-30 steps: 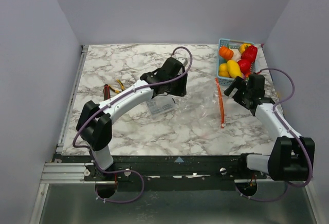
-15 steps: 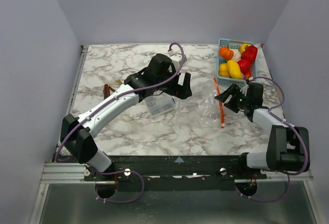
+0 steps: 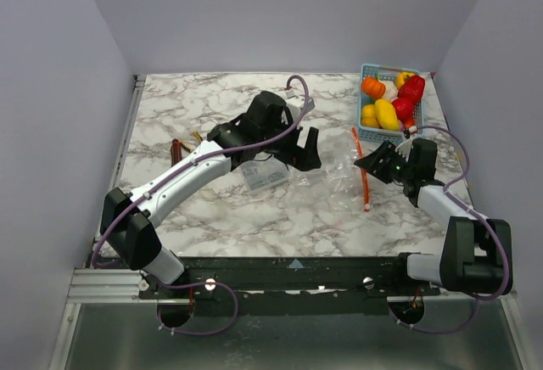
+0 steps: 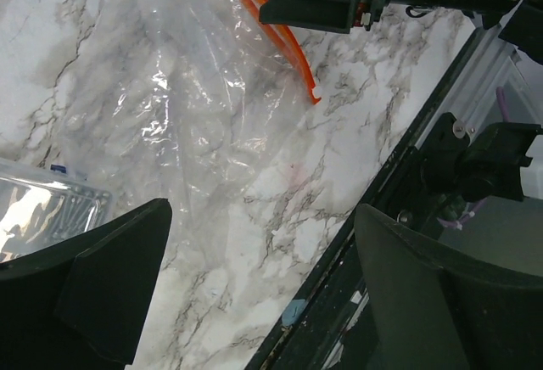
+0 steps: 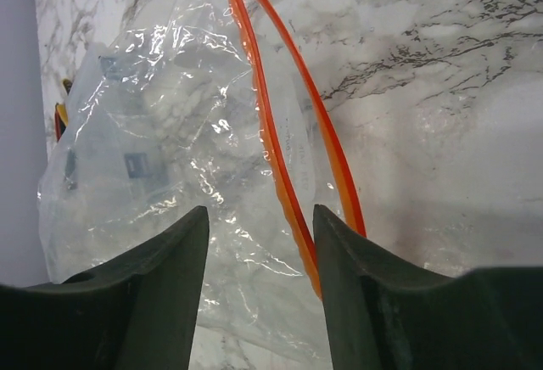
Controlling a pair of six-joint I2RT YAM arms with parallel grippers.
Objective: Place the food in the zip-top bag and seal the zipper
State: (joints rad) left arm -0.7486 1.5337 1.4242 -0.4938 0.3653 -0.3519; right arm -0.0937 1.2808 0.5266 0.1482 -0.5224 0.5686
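left gripper (image 3: 304,151): jaws wide, empty, over zip-top bag (image 3: 327,179) | zipper (image 3: 364,166): long axis near-to-far, toward table (image 3: 195,103) right edge | right gripper (image 5: 259,217): nearer, jaws half-spread astride zipper, not pinching | food (image 3: 389,107): in basket (image 3: 363,77), far right corner

High overview, two close wrist views
The top camera looks down from behind over the whole table (image 3: 212,98). Both wrist cameras sit close above the zip-top bag (image 4: 195,124), sharing its zipper (image 5: 265,137).
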